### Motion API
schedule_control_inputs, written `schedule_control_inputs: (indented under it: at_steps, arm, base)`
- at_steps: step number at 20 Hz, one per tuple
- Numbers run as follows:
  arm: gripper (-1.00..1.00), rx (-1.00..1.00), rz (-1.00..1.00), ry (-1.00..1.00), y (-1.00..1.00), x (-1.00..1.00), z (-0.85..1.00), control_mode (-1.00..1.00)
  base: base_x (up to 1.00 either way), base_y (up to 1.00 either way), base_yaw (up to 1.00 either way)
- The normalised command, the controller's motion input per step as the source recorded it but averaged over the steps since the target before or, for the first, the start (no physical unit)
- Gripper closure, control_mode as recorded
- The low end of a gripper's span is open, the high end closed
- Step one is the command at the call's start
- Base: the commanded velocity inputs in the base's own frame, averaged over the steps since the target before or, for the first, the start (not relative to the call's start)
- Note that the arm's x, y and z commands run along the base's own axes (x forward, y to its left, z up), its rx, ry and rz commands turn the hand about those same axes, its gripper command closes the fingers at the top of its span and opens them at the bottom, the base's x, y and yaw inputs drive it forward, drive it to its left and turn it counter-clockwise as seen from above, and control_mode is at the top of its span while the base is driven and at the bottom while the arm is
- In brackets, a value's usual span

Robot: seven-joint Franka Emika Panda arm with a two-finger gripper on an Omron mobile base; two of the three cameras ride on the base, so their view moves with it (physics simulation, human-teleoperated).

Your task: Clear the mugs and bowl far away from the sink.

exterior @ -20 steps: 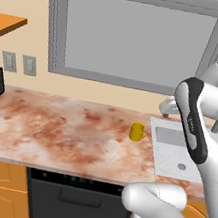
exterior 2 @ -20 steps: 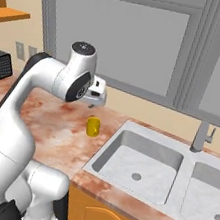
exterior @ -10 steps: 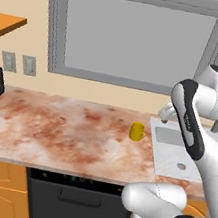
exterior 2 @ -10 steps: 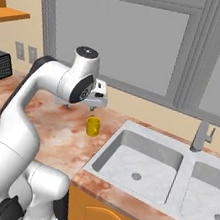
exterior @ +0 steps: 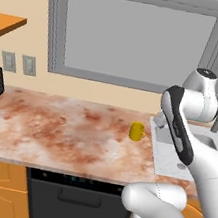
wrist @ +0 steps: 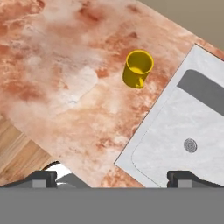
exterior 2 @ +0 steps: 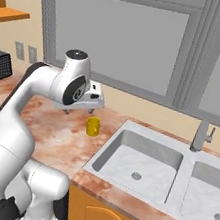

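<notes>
Yellow mug (wrist: 137, 68) upright on counter (wrist: 65, 65) nr sink (wrist: 183, 131), fingers (wrist: 179, 177) spread

One yellow mug (wrist: 137, 68) at upper centre, one sink (exterior 2: 139, 160) with two basins, two wall outlets (exterior: 18, 63) at left.

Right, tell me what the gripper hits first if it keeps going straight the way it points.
Probably the bare countertop at the sink edge. The open gripper points down there; the yellow mug sits off that line. Depth is uncertain.

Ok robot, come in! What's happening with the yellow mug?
Gripper open, empty, above the counter. Yellow mug upright beside the sink, untouched. Nothing in the way.
</notes>
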Motion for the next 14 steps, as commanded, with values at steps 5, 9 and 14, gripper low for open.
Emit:
schedule_control_inputs:
  at_steps: [5, 9, 14]
  arm:
    - [-1.00, -0.07, 0.00, 0.00, 0.04, 0.00, -0.17, -1.00]
    - [-1.00, -0.06, 0.00, 0.07, 0.01, 0.00, -0.23, -1.00]
    - [-1.00, -0.02, 0.00, 0.09, 0.00, 0.00, -0.26, -1.00]
  base:
    - [0.00, 0.00, 0.00]
    - [0.00, 0.00, 0.00]
    - [0.00, 0.00, 0.00]
